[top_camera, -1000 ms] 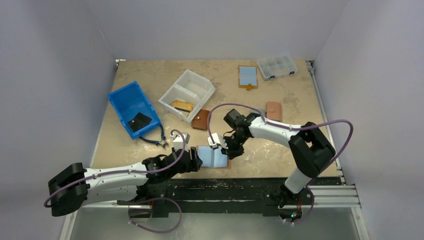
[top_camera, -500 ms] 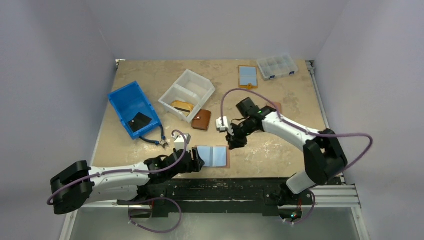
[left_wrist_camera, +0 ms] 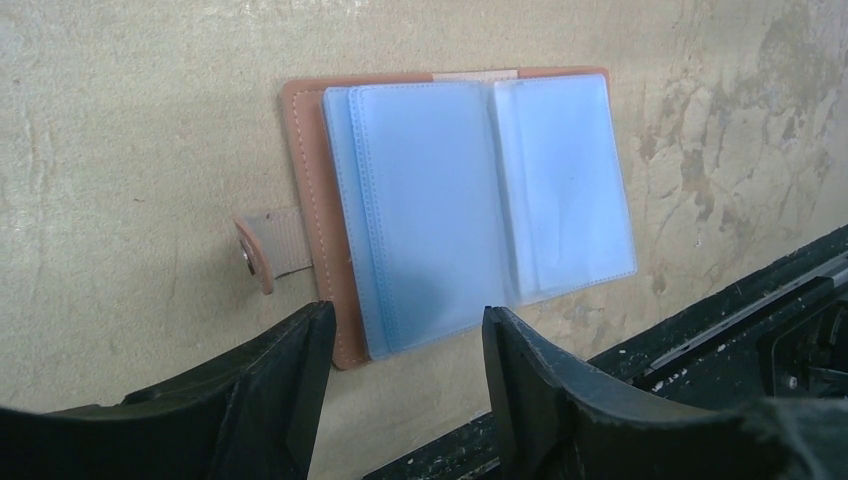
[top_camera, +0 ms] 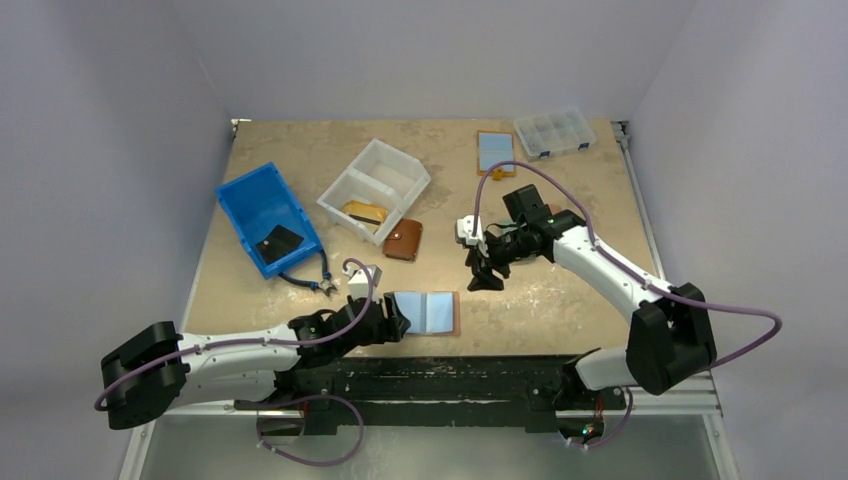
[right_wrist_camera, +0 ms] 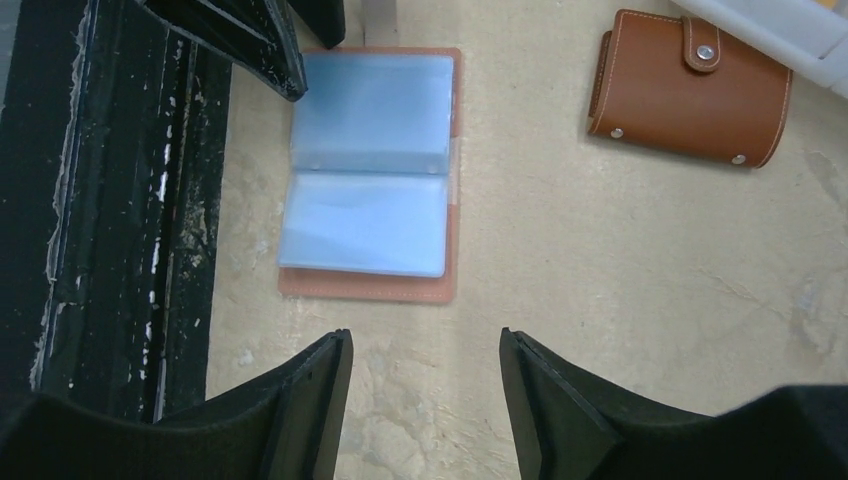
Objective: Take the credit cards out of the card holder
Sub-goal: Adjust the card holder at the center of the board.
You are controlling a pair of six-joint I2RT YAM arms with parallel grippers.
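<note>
Near card holder [top_camera: 435, 312], left end effector [top_camera: 393, 319] low, right end effector [top_camera: 487, 277] aloft

I can make out no text, label, brand or number from here. The card holder [left_wrist_camera: 470, 200] looks blank, the brown wallet [right_wrist_camera: 690, 88] plain, the bench [right_wrist_camera: 620, 300] unmarked.

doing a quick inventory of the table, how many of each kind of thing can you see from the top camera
open card holders: 2 (near edge, far side)
closed wallets: 2 (brown, tan)
bins and boxes: 3 (blue bin, white bin, clear box)
pliers: 1
total: 8, not counting what lies inside the bins
</note>
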